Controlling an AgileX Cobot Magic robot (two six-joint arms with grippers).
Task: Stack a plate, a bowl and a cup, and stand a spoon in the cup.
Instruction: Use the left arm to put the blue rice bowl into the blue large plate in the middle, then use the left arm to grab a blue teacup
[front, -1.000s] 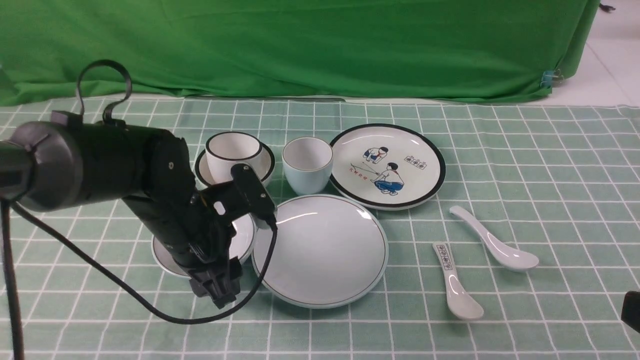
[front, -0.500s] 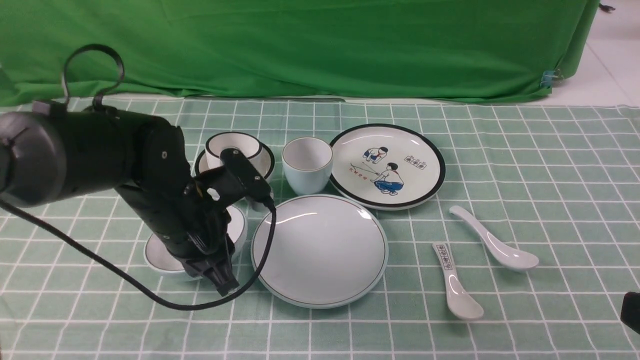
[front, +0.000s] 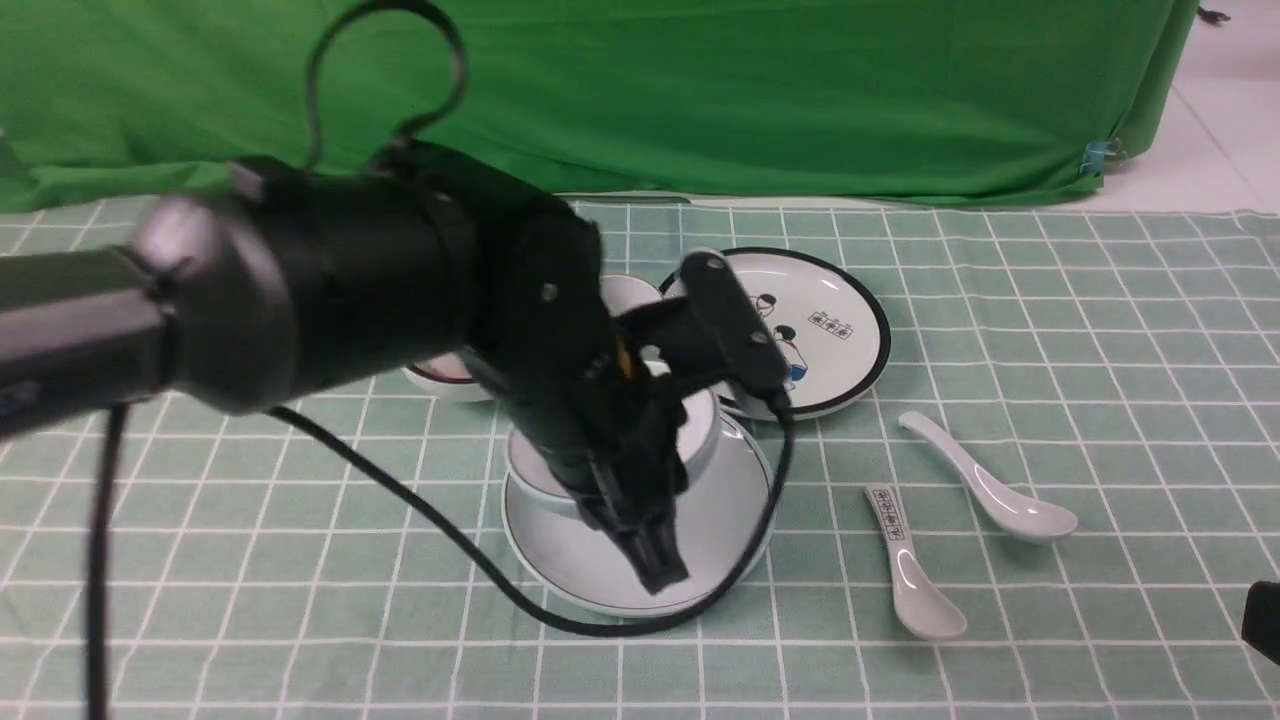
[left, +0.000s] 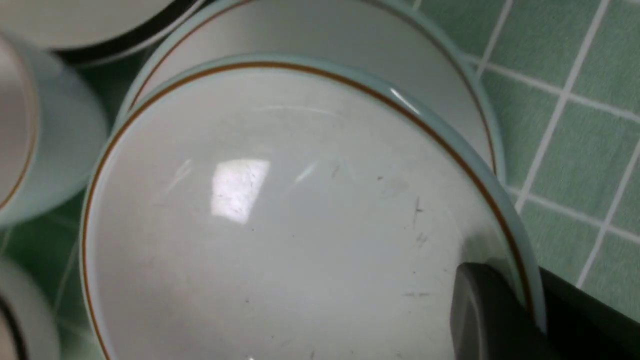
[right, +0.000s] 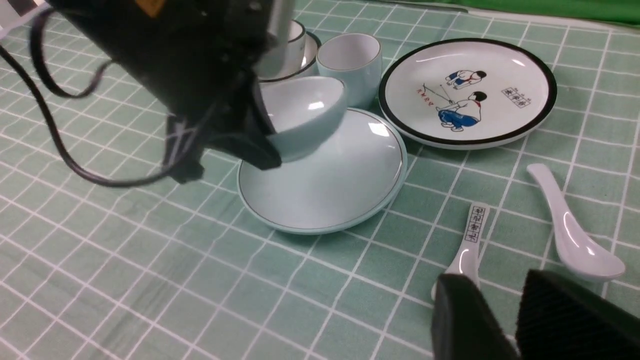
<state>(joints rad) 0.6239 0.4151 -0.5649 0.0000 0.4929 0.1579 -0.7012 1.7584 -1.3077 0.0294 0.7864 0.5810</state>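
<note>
My left gripper is shut on the near rim of the pale blue-white bowl and holds it tilted just over the plain plate. In the left wrist view one finger lies inside the bowl and the other outside, with the plate beneath. My arm hides most of the cup in the front view. The right wrist view shows the cup behind the plate. The plain white spoon lies right of the plate. My right gripper hovers open and holds nothing near the spoon.
A black-rimmed plate with cartoon children sits behind the plain plate on the right. A black-rimmed cup in its bowl stands at the back left. A spoon with printed characters lies beside the plain spoon. A green cloth hangs along the far edge.
My left gripper shut on the bowl's rim, lifted it from the cloth left of the plate and carried it right, over the plate. The right arm stayed still.
</note>
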